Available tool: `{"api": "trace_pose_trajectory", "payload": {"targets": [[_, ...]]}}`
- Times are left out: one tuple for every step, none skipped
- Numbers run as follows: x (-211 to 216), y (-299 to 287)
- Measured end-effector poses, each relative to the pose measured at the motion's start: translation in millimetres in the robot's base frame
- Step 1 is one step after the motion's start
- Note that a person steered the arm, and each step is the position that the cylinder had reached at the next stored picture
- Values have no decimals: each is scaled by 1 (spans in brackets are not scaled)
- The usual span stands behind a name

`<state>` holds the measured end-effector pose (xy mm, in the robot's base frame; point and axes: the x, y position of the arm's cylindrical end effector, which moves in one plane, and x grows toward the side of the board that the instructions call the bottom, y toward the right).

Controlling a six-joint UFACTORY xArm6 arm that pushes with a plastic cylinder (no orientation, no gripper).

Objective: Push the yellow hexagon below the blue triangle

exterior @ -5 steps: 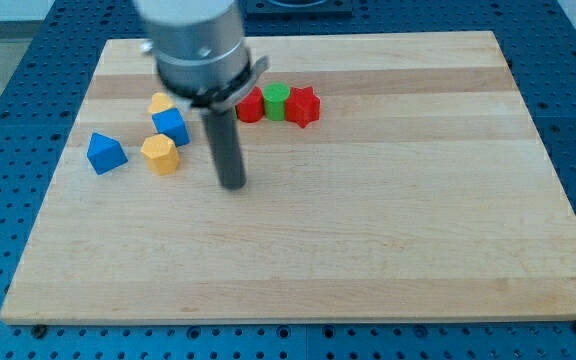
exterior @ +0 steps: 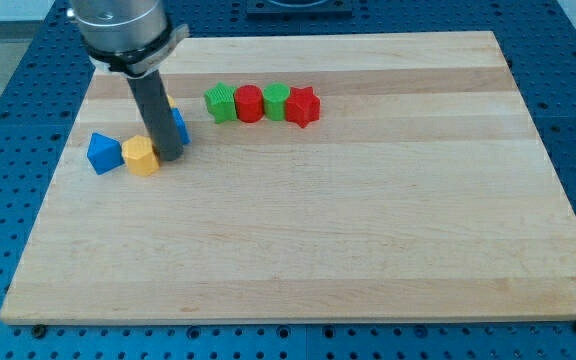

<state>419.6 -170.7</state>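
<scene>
The yellow hexagon (exterior: 140, 156) lies on the wooden board at the view's left, touching the right side of the blue triangle (exterior: 104, 153). My tip (exterior: 168, 156) rests against the hexagon's right side. The rod covers most of a blue block (exterior: 179, 125) and another yellow block (exterior: 171, 102) behind it.
A row of blocks sits above and to the right: a green block (exterior: 221, 102), a red cylinder (exterior: 249, 103), a green cylinder (exterior: 276, 100) and a red star (exterior: 303, 106). The board's left edge (exterior: 60, 180) is close to the blue triangle.
My tip has moved left and slightly up, reaching the yellow hexagon. The hexagon has slid left against the blue triangle. The green block, hidden before, now shows.
</scene>
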Motion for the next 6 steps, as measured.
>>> {"api": "trace_pose_trajectory", "payload": {"targets": [[0, -16], [0, -20], [10, 20], [36, 72], [18, 109], [-33, 77]]}}
